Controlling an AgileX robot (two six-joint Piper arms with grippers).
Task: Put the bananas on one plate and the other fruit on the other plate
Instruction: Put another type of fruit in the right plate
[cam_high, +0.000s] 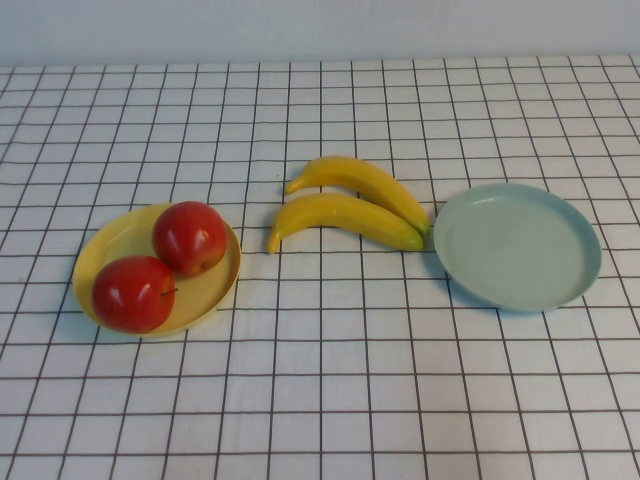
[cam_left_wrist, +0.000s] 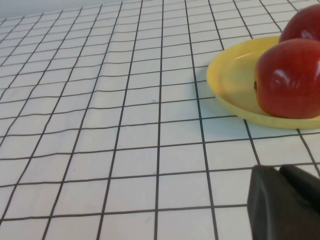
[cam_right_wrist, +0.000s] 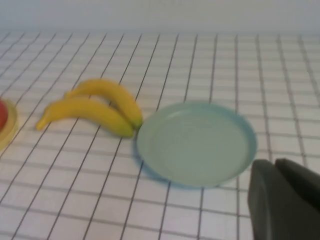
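Two bananas (cam_high: 350, 205) lie side by side on the checked tablecloth (cam_high: 320, 400), their tips just beside the bare blue-green plate (cam_high: 517, 246). Both red apples (cam_high: 160, 265) sit touching on the yellow plate (cam_high: 210, 290). The left gripper (cam_left_wrist: 285, 205) hangs fairly low over the cloth, the right gripper (cam_right_wrist: 285, 200) higher; both are shut and empty.

Two bananas (cam_high: 350, 205); two apples (cam_high: 165, 265) — two plates (cam_high: 517, 245); seemingly two hands (cam_left_wrist: 285, 205).
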